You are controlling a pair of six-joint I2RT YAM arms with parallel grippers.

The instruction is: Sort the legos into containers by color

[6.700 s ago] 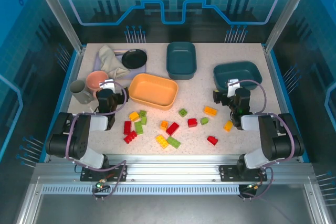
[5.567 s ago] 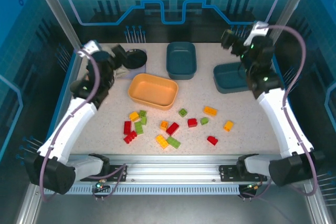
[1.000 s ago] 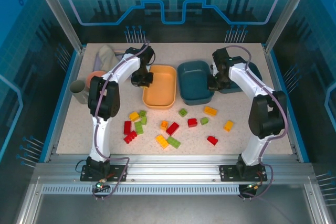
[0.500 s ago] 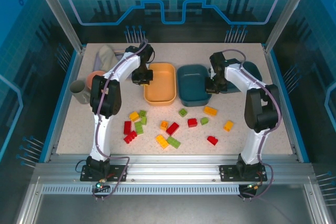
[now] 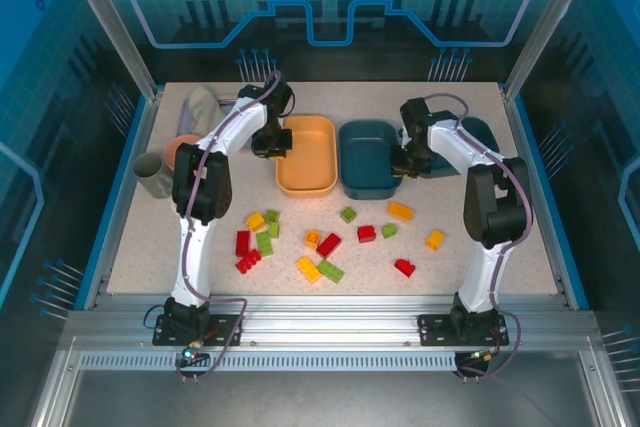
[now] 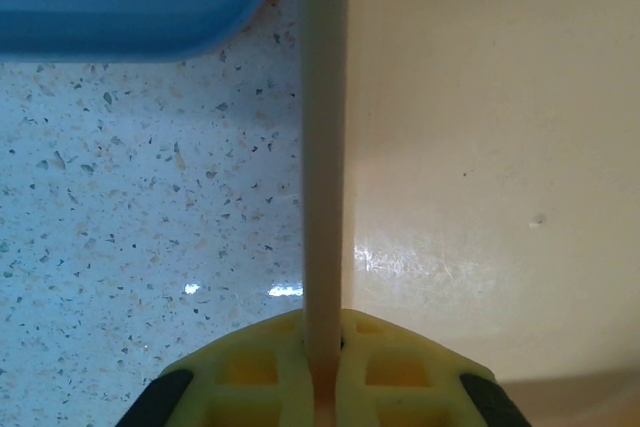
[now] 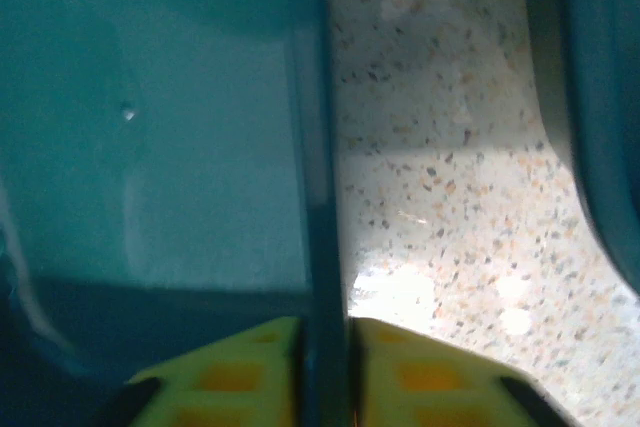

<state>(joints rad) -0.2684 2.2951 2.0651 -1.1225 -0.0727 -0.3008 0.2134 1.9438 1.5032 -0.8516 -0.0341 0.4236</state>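
Left fingers (image 6: 250, 375) clamp the orange tray (image 5: 310, 159) at its left rim. Right fingers (image 7: 425, 377), slightly open, straddle the middle teal tray (image 5: 366, 162) at its right rim. We see all legos (image 5: 320, 244) loose on the near bench (image 5: 180, 237); sorting unstarted, we judge.

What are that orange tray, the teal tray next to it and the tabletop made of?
The orange tray looks like smooth, semi-glossy plastic: thin moulded rim, soft glare inside. The middle teal tray seems the same plastic, with a slight sheen. The tabletop is pale and speckled with shiny highlights, perhaps terrazzo-look stone or laminate.
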